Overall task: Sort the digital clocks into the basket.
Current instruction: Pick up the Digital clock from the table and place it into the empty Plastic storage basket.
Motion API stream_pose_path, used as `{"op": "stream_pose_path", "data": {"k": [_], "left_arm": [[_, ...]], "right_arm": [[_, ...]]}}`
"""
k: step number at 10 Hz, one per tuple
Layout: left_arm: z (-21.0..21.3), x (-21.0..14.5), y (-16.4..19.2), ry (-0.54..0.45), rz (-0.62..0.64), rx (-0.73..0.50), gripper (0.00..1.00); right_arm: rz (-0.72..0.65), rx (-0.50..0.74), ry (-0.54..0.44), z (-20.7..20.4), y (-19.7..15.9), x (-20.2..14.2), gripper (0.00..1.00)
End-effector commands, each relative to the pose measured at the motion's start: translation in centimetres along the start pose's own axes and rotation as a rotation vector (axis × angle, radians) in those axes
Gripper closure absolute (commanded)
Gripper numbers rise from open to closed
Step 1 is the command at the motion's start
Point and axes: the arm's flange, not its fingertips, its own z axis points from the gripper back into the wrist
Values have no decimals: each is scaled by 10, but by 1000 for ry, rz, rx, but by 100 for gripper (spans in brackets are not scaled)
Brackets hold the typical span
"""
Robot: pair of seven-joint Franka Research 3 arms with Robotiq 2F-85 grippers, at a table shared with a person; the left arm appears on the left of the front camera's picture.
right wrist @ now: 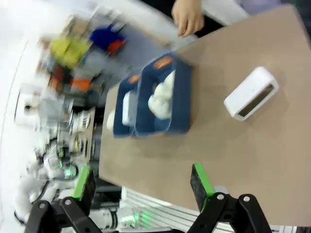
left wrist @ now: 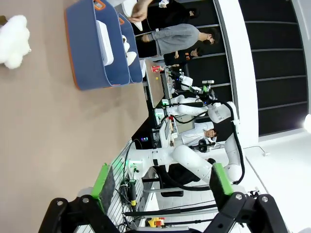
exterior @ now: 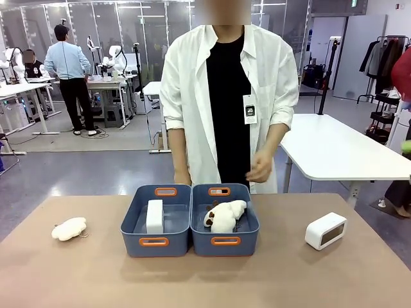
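1. Clocks sit apart in the front view: the first clock (exterior: 155, 216) lies lengthwise inside the basket (exterior: 131, 234). The second clock (exterior: 325, 230) lies on the table (exterior: 205, 279), well to that basket's right. A second basket (exterior: 247, 239) touches the basket's right side and holds plush toys (exterior: 225, 216). Another plush toy (exterior: 69, 228) lies on the table left of the basket. A person (exterior: 225, 96) stands behind the basket.
2. Left wrist view: the left gripper (left wrist: 162, 194) hangs released and empty, jaws spread wide, well apart from the basket (left wrist: 85, 43). The first clock (left wrist: 104, 42) shows white inside it, and the plush toy (left wrist: 12, 41) lies near the basket's outer wall.
3. Right wrist view, partly blurred: the right gripper (right wrist: 142, 187) is likewise spread and grasps nothing, above the table (right wrist: 252, 160). The second clock (right wrist: 251, 93) lies outside the basket (right wrist: 132, 87), beyond the second basket (right wrist: 177, 107). The first clock (right wrist: 127, 108) rests in the basket. The person's hand (right wrist: 187, 19) hangs behind the basket.
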Motion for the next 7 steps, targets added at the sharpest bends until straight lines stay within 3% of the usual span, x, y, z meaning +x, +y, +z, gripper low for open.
{"op": "stream_pose_path", "data": {"k": [1,5,7], "left_arm": [[1,-2,-4,10,-6,7,0],[1,-2,-4,10,-6,7,0],[1,-2,-4,10,-6,7,0]], "right_arm": [[-194,-182,-4,-47,20,24,0],[-430,-475,18,-125,11,48,0],[-483,-599,15,-155,-22,57,0]]}}
